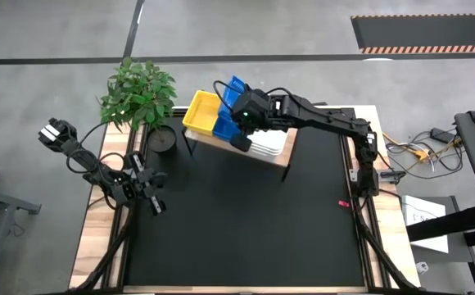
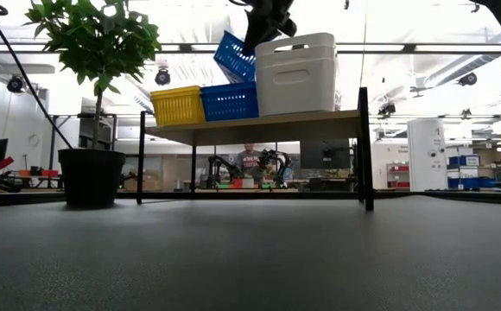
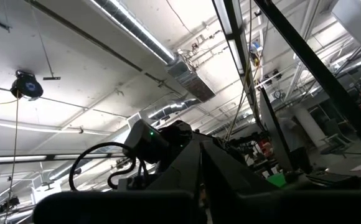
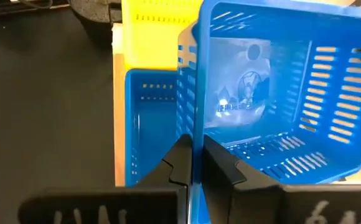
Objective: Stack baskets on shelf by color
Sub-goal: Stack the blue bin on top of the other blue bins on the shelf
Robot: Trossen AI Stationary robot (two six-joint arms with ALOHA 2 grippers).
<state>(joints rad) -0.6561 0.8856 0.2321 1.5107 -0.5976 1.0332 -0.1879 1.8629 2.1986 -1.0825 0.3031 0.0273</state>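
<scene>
Our right gripper (image 4: 193,165) pinches the rim of a tilted blue slatted plastic basket (image 2: 234,57), hanging directly above the blue basket (image 2: 230,101) on the wooden shelf (image 2: 320,119) (left gripper (image 1: 154,205) shut, empty).

The right gripper (image 4: 193,163) is reaching toward eleven o'clock (fingers pinched together); the left gripper (image 1: 152,199) is resting closed at nine.
</scene>
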